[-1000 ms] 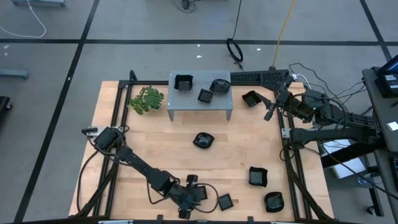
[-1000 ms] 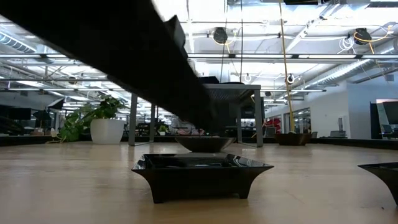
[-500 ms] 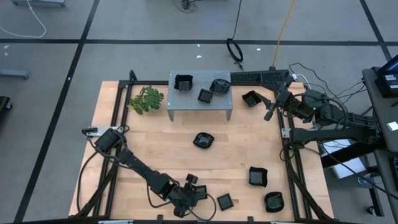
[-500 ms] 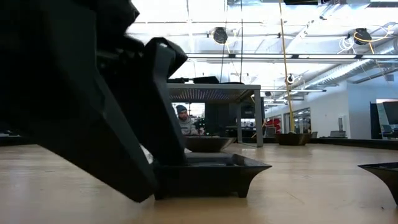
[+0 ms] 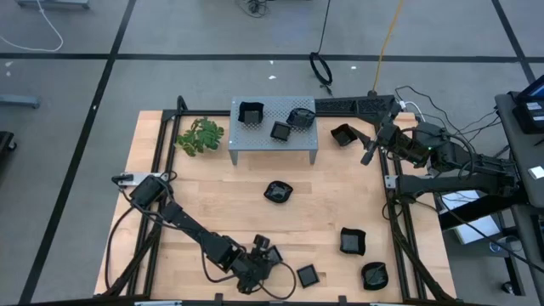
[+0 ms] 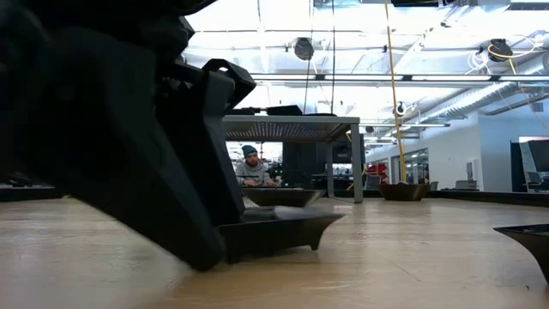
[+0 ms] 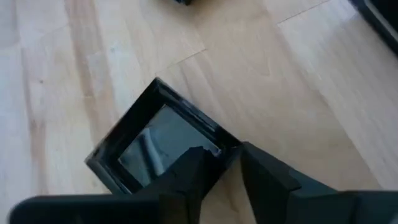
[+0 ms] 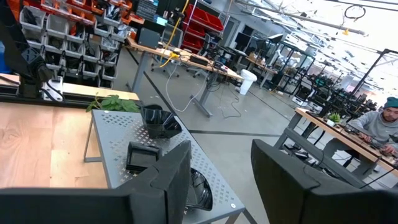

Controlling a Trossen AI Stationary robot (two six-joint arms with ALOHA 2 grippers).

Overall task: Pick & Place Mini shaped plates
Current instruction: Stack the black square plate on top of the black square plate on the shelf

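Several glossy black mini plates show in the high view. Three sit on the grey perforated stand [image 5: 272, 126]. Others lie on the table: a round one [image 5: 277, 191], a dark one [image 5: 342, 133] by the right rail, and three near the right corner [image 5: 352, 241], [image 5: 373, 274], [image 5: 308, 274]. My left gripper [image 5: 265, 257] is at the table's near edge, closing on a square raised-rim plate [image 7: 158, 140]. My right gripper [image 5: 370, 153] hovers open over the right rail, its fingers [image 8: 174, 168] partly apart. My left gripper [image 7: 222, 150] is closing around the square plate's rim [image 7: 214, 130] near one corner, one finger [image 7: 196, 165] inside the dish and one [image 7: 261, 171] outside. The fingers slant down at it from the left. The plate [image 6: 279, 230] sits tilted, the side away from the fingers higher.
A green leafy sprig [image 5: 201, 136] lies left of the stand. Black rails [image 5: 393, 212] frame the table's left and right sides. Cables trail by the left arm's base [image 5: 127, 180]. Bare wood lies between the stand and the near plates. A person [image 6: 250, 167] sits far off.
In the low view, my left arm has come down from above onto the nearest square plate. The plate stood level and now is tipped, and it has shifted a little toward the gripper. My right arm has kept still.
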